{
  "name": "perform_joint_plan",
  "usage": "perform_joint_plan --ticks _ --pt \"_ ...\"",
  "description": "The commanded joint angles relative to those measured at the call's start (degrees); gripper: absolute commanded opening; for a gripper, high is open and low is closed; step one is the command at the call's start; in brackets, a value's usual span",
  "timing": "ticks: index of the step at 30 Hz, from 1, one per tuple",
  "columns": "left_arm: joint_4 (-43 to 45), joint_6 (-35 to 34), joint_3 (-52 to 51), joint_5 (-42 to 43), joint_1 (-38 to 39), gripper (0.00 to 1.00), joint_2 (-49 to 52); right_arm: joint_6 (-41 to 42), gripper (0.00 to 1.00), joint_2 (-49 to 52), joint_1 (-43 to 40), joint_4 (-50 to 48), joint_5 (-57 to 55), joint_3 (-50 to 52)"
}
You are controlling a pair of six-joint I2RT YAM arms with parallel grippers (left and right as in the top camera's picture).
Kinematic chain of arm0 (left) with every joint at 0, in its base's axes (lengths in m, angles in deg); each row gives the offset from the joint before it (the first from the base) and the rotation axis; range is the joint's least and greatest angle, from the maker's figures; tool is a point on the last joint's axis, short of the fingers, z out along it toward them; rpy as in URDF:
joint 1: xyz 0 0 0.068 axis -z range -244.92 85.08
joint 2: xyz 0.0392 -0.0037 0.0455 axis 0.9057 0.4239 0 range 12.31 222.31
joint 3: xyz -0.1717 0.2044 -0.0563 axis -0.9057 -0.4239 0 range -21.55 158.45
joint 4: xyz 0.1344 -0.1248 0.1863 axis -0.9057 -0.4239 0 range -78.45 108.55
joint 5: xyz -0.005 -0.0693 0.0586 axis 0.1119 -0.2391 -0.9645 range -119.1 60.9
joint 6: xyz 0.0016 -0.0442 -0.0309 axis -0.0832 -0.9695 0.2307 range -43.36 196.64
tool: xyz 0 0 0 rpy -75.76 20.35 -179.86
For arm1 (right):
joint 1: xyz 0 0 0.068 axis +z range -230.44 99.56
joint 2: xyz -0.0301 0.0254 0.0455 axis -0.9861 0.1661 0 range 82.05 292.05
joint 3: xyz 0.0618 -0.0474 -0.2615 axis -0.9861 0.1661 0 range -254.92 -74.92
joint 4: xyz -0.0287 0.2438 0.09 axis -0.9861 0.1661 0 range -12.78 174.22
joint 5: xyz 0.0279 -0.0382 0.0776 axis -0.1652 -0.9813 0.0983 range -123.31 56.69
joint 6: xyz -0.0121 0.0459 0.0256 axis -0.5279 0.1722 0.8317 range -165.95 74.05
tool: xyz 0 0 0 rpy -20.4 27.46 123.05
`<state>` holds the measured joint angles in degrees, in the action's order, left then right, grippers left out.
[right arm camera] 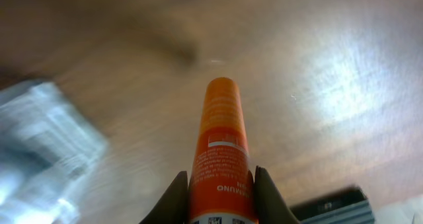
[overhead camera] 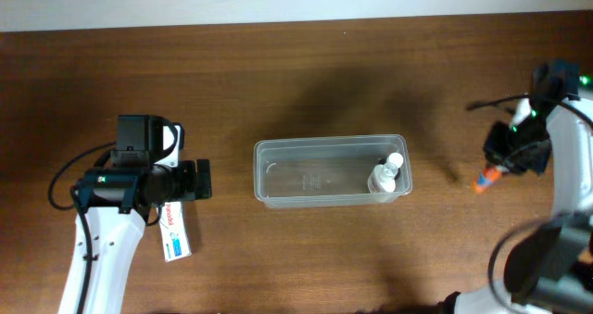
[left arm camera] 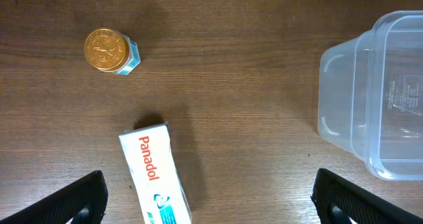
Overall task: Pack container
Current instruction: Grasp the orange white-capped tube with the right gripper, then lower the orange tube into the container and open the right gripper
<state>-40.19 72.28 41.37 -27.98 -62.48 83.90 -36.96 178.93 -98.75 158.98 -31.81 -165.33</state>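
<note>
**Orange tube held off to the right, container only partly filled**

At the left, the left end effector (overhead camera: 197,180) hangs released and empty over the tabletop (overhead camera: 278,82). A Panadol box (left arm camera: 155,178) lies between its spread fingers, and a gold-lidded jar (left arm camera: 109,51) stands farther off.

The container (overhead camera: 324,144) sits mid-tabletop between the arms, with a white-capped bottle (overhead camera: 387,173) lying in its right end.

At the far right, well apart from the tub, the right end effector (overhead camera: 496,166) is clenched on an orange tube (right arm camera: 221,145), gripped near one end.

The likely risks:
- With most of its length jutting free, the tube could pivot or slip in the grip.
- Its tip could catch the rim and shove the light tub.
- It could land on the bottle instead of the bare floor.
</note>
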Motion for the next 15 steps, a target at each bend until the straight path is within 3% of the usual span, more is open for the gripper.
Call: perform_joint_plan --ticks 1,6,10,15 --pt "-0.07 -0.57 1.05 0.66 -0.24 0.99 -0.02 -1.73 0.16 -10.43 9.33 0.76 1.31 -8.07" --pt "-0.07 -0.59 1.05 0.66 -0.24 0.99 -0.02 0.79 0.16 -14.67 21.68 0.63 1.33 -10.54" --pt "-0.07 -0.59 1.05 0.66 -0.24 0.99 -0.02 1.64 0.16 -10.97 30.10 0.00 1.29 -9.81" --pt "-0.09 -0.59 1.05 0.66 -0.24 0.99 -0.02 1.99 0.16 -4.09 33.68 -1.64 1.29 -9.81"
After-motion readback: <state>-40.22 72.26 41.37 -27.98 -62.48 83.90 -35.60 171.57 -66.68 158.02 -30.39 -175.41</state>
